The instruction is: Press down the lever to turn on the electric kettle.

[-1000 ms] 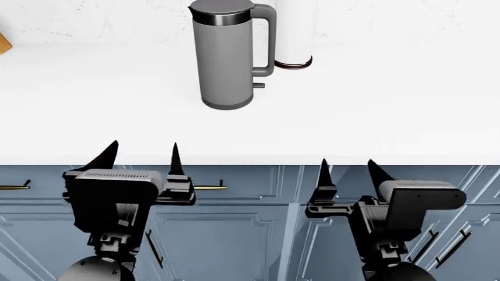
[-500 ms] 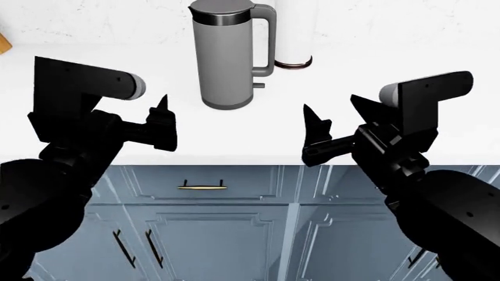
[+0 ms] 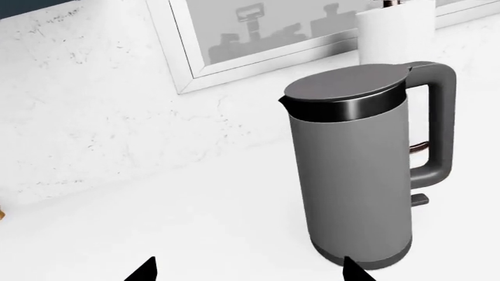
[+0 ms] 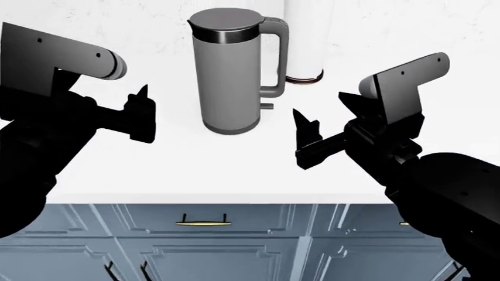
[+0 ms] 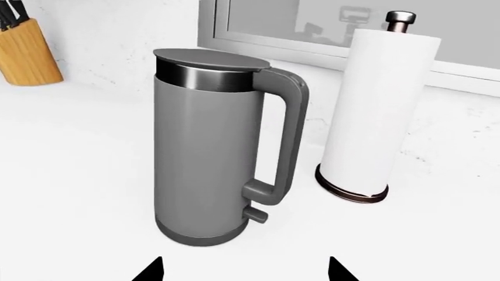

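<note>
The electric kettle (image 4: 229, 70) is a tall matte grey cylinder with a flat lid, standing upright on the white counter (image 4: 234, 170). Its loop handle faces right. The lever (image 4: 267, 106) is a small dark tab low on the body under the handle; it also shows in the right wrist view (image 5: 257, 215) and the left wrist view (image 3: 420, 199). My left gripper (image 4: 143, 111) is open and empty, left of the kettle. My right gripper (image 4: 324, 120) is open and empty, right of the kettle and nearer me. The kettle shows in both wrist views (image 3: 352, 170) (image 5: 207, 152).
A white paper towel roll (image 5: 375, 117) on a dark ringed base stands behind and right of the kettle. A wooden knife block (image 5: 27, 52) stands far left by the wall. A framed window (image 3: 258, 35) runs along the back. Blue cabinets (image 4: 234, 246) lie below the counter edge.
Both arms have risen from below the counter edge to above the counter, flanking the kettle. The view has shifted, so the kettle sits lower and closer.
</note>
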Controlling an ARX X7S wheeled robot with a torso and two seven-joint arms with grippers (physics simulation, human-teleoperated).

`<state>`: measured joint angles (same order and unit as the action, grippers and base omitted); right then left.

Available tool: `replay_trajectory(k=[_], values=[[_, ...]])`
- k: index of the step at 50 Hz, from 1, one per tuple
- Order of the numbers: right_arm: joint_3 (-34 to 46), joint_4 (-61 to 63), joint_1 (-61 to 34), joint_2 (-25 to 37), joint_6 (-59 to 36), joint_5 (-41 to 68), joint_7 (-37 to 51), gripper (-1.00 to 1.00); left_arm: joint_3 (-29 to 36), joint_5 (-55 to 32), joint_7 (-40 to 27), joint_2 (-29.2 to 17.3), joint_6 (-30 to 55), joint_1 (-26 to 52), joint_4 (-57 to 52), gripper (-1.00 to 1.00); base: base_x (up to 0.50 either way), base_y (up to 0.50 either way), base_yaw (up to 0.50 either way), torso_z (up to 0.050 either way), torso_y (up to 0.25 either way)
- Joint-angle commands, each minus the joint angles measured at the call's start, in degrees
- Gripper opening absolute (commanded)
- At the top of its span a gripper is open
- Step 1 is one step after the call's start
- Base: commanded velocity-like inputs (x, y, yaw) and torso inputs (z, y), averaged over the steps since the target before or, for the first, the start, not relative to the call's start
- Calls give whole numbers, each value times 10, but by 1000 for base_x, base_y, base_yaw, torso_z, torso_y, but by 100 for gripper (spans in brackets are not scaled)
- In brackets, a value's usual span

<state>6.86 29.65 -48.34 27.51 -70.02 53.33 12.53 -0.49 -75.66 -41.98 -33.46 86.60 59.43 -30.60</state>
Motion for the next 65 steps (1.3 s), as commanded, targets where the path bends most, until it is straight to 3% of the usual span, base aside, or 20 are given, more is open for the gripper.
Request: replay_trajectory(k=[1,15,25,32,46,65], values=[[18,-4,1,12,-9,0,-4,100,11,-33,-29,-22,-14,1,7,100,500,82,0,0,0],[32,-14,17,22,-22,-4,8,100,1,-67,-83,-59,-9,-24,13,100,369,93,0,0,0],[61,-64,16,27,-30,-51,42,100,21,-85,-116,-64,-7,-14,24,100,0,0,0,0,2],[42,-82,6,17,-15,-55,51,100,28,-87,-117,-71,-18,-12,24,100,0,0,0,0,0],[13,-139,-8,6,-23,-80,109,100,37,-103,-132,-87,-28,-7,25,100,479,0,0,0,0],[-10,-157,-13,-9,-24,-87,149,100,46,-121,-151,-99,-45,-3,23,100,93,0,0,0,1]])
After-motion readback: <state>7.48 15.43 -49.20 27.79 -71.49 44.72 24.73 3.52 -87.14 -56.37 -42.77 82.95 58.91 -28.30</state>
